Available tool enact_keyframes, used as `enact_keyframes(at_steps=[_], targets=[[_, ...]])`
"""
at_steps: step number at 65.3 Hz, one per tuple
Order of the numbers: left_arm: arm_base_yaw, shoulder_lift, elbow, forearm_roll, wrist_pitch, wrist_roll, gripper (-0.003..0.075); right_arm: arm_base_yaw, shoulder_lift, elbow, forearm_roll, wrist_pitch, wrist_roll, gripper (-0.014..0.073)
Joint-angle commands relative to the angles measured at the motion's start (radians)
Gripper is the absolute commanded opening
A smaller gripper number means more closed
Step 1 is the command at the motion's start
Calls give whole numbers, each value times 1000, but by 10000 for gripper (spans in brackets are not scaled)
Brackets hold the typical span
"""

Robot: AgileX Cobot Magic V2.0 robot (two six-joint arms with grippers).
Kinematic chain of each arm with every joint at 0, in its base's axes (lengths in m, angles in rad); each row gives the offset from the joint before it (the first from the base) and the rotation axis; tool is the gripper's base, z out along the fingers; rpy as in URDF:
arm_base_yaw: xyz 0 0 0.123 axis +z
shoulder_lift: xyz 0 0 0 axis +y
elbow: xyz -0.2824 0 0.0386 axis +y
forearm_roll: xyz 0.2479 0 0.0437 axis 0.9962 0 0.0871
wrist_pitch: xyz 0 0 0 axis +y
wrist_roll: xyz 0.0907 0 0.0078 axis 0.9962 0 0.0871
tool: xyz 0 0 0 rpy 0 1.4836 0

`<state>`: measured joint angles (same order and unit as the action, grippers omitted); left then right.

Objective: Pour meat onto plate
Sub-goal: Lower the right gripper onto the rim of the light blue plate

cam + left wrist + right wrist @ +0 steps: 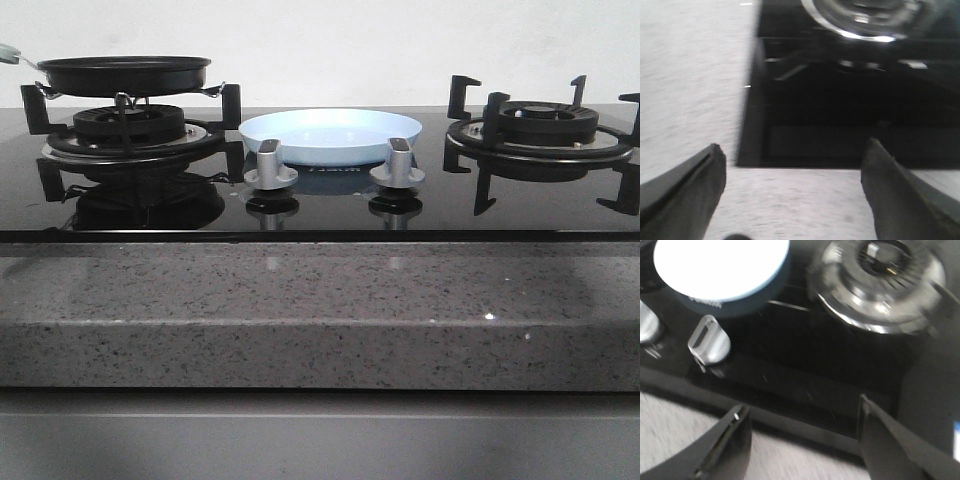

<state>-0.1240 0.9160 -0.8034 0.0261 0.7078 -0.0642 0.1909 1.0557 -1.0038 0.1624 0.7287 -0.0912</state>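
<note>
The front view shows most of the stove (320, 200): two burners, two knobs, one pan (124, 74) and one plate (330, 135). The pan sits on the left burner (130, 128), its pale handle running off the frame edge. The plate lies on the glass between the burners, just behind the two knobs (271, 165), and its blue bowl looks bare from this low angle. No meat can be seen; the pan's inside is hidden by its rim. Neither arm appears here. The speckled grey tabletop (320, 320) runs in front of the stove.

The left wrist view, blurred, shows the left end effector (790, 190) released, its two fingers (685, 190) spread wide over the tabletop by the stove's front corner, with one burner ring beyond.

The right wrist view shows the right end effector (802, 440) also released, two fingers (725, 445) wide apart over the stove's front edge. Beyond it lie the plate (720, 270), its inside white with glare, two knobs (710, 342) and the right burner (880, 285).
</note>
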Motion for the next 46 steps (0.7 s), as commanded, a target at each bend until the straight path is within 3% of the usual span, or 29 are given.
enact_keyframes(at_steps=[1, 18, 37, 46], targets=[[-68, -26, -35, -2, -54, 7, 552, 25, 81, -116, 12, -31, -15, 480], [-174, -105, 7, -2, -63, 7, 552, 33, 374, -416, 40, 64, -15, 480], [-181, -123, 28, -2, -83, 7, 552, 33, 666, -752, 102, 218, -35, 479], [-181, -123, 28, -2, -83, 7, 552, 33, 794, -899, 129, 278, -42, 417]])
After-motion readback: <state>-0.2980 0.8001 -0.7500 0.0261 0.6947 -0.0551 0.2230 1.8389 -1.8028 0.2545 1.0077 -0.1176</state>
